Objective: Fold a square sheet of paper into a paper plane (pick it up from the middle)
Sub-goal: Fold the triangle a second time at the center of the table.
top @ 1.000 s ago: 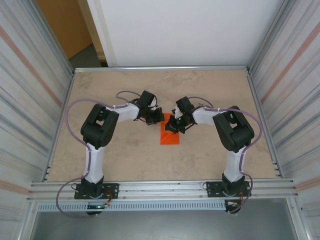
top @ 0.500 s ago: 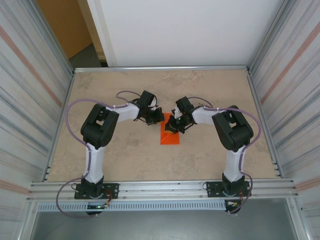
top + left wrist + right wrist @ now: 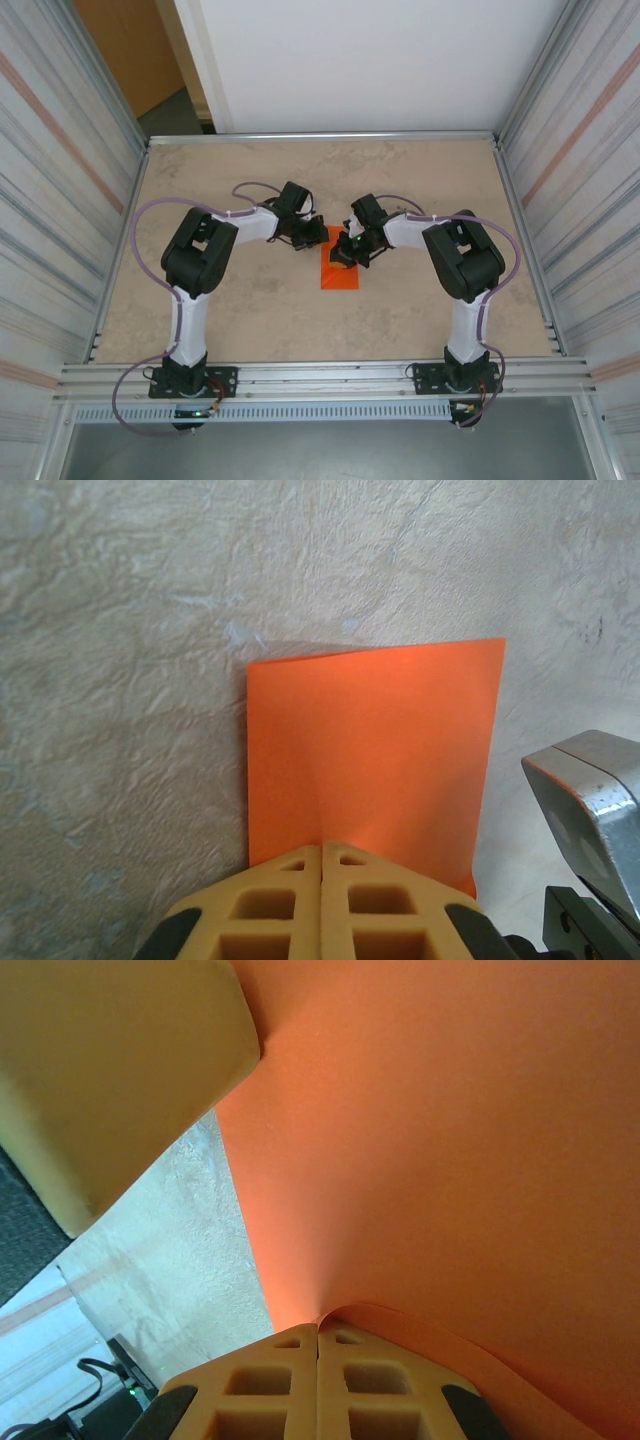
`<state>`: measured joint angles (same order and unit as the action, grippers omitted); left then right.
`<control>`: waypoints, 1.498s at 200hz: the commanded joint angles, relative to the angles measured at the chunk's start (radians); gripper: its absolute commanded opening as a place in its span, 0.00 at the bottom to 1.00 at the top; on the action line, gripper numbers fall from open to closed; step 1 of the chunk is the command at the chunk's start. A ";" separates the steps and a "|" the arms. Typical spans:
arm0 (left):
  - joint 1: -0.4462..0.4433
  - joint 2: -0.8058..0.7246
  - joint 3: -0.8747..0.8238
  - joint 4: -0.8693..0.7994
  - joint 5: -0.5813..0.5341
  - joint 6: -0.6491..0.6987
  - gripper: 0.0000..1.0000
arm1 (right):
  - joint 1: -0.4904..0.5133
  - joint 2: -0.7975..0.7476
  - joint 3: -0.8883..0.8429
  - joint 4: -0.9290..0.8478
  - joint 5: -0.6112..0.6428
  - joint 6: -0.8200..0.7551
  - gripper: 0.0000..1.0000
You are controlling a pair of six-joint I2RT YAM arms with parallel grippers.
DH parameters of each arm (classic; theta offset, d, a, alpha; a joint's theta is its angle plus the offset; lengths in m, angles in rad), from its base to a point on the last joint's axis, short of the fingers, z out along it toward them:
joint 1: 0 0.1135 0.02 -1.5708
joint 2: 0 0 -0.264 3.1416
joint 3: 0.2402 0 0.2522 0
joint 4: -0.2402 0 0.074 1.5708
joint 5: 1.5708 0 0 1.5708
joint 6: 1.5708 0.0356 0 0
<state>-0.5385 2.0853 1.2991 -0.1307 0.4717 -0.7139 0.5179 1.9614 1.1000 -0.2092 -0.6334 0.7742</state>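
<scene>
The orange square sheet of paper (image 3: 340, 272) lies at the table's middle, folded into a narrow rectangle. In the left wrist view the sheet (image 3: 375, 750) lies flat, with a faint crease running up from my fingertips. My left gripper (image 3: 322, 846) is shut on the sheet's near edge; from above, the left gripper (image 3: 312, 237) is at the sheet's far left corner. My right gripper (image 3: 319, 1327) is shut on the sheet (image 3: 450, 1150), and a layer curls up at its fingertips. From above, the right gripper (image 3: 346, 250) is over the sheet's middle.
The beige table (image 3: 250, 300) is ringed by a metal rim, with corrugated walls on both sides. The two grippers nearly touch: a cream finger of the left gripper (image 3: 120, 1080) looms in the right wrist view, and the right gripper's metal body (image 3: 590, 810) edges into the left wrist view.
The right arm's elbow has edged slightly left. The grippers and the paper stay where they were.
</scene>
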 commanded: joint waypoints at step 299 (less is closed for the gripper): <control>0.005 -0.315 -0.261 0.060 -0.066 -0.081 0.02 | 0.007 0.085 0.006 -0.135 0.124 -0.043 0.05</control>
<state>-0.4900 1.7893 1.0439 -0.0834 0.3962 -0.8085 0.5213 1.9778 1.1210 -0.2382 -0.6258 0.7483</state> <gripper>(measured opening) 0.043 0.073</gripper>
